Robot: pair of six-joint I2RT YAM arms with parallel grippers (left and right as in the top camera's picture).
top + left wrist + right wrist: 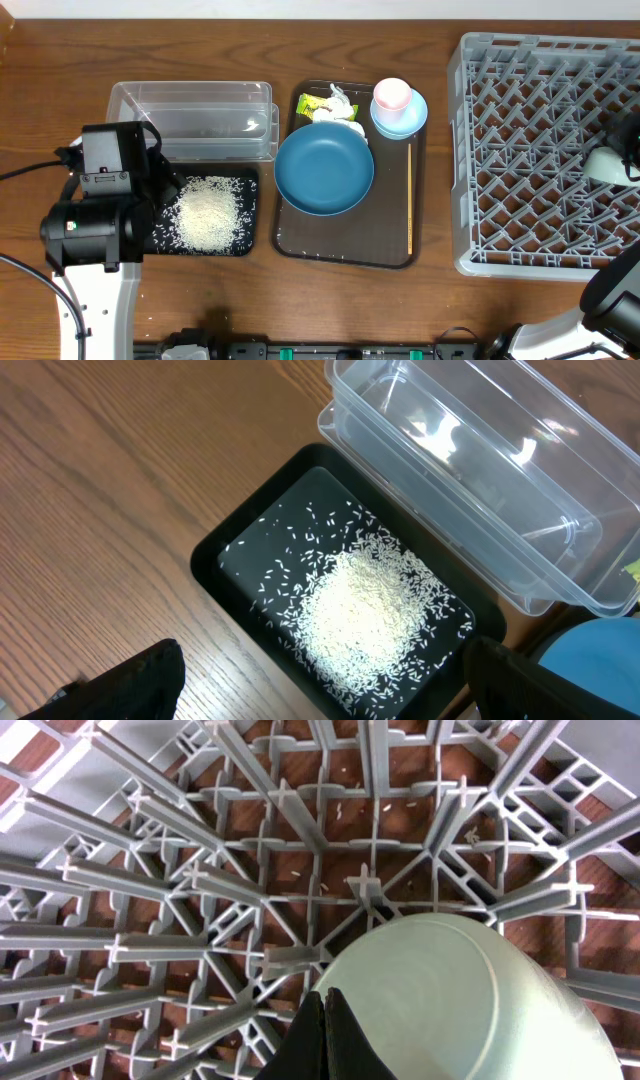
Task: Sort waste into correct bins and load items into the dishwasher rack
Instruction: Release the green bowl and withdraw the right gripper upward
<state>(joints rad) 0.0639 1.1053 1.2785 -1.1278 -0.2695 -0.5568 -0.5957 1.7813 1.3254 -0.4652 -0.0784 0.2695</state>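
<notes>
Black right gripper (pixel 325 1005) closed by pale bowl (pixel 460 1000); left gripper (pixel 325 660) wide, empty.

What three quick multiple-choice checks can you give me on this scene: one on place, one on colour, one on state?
1. Where does the rice heap lie?
A. in the clear tub
B. in the black tray
C. in the grey rack

2. What colour is the small cup at the far end of the brown serving tray?
A. pink
B. green
C. black

3. How does the left gripper stand?
A. shut on the wooden stick
B. shut on nothing
C. open, holding nothing

Answers:
1 B: the white grains cover the black tray's floor in the overhead and left wrist views.
2 A: the cup shows pink from above.
3 C: its fingers stand wide apart above the rice, with nothing between them.
</notes>
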